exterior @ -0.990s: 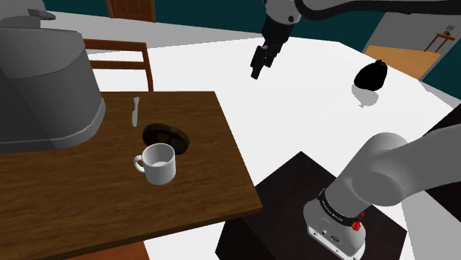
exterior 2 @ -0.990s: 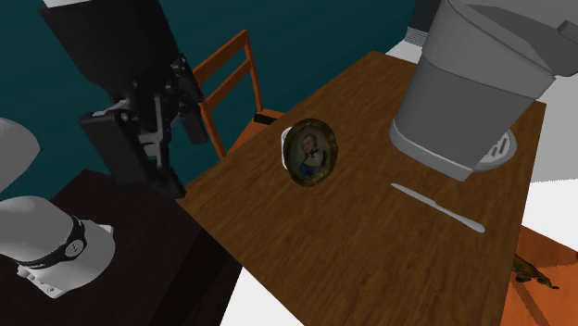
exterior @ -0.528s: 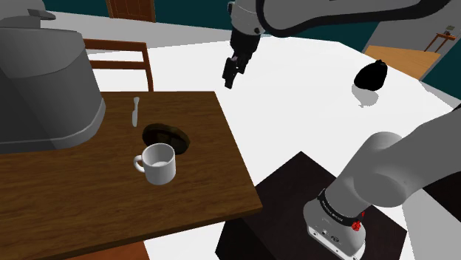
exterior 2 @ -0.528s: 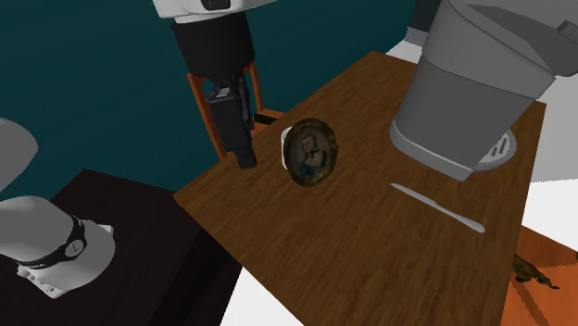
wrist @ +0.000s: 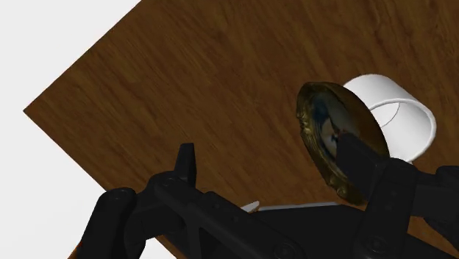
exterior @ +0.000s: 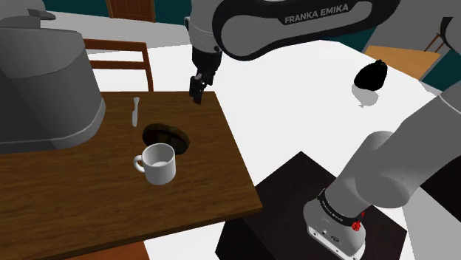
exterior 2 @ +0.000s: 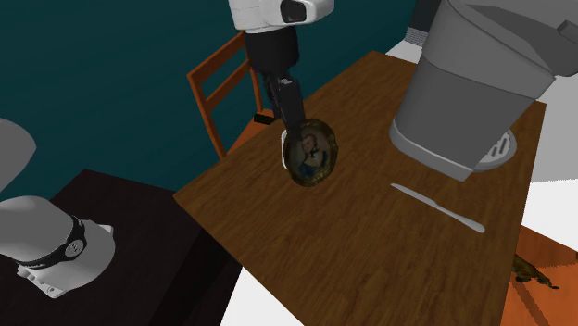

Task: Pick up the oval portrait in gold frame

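- The gripper (wrist: 268,154) is open: its 2 black fingers (wrist: 186,163) stand well apart with only bare wood between them, and they hold nothing.
- It hangs above the wooden table (exterior: 89,192), fingertips pointing down, near the edge beside the chair (exterior: 118,57).
- The oval portrait (wrist: 320,121) is just below and ahead of the gripper, off to 1 finger's side rather than centred in the gap. In the wrist view that finger overlaps its frame; I cannot tell whether they touch.
- The portrait stands nearly on edge, and right behind it is a white mug (wrist: 393,110), which it seems to lean on.
- Further out lie a knife (exterior 2: 435,206) and a large grey container (exterior 2: 477,83).
- Step in hand, as I judge it: the approach, with the grasp not yet made.
- The next move calls for shifting sideways until the frame's thin edge sits between both fingers, then lowering and closing without knocking the mug.
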Motion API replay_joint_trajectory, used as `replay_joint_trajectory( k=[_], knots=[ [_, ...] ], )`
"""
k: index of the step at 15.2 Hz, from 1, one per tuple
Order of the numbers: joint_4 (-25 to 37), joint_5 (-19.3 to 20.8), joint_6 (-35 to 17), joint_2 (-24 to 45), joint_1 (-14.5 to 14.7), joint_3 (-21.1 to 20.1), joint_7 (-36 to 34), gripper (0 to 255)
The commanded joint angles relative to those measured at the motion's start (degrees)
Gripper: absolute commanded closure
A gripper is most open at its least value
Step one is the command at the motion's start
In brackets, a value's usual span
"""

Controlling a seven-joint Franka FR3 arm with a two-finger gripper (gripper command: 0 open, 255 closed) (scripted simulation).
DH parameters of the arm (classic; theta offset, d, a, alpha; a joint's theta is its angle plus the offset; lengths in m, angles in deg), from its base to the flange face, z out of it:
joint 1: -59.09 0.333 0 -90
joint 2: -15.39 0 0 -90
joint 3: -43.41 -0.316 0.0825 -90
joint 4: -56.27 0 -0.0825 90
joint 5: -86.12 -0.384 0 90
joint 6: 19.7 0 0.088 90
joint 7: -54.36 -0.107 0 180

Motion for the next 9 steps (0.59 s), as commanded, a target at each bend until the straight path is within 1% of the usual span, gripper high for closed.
replay_joint_trajectory(
  k=[1,5,9],
  knots=[
    [1.17,1.42,-0.94,2.69,0.87,-1.45,-0.86,0],
    [5.51,5.23,-1.76,9.46,2.85,-4.14,-2.96,0],
    [10.36,9.58,-1.87,16.46,5.47,-6.17,-5.01,0]
  ],
)
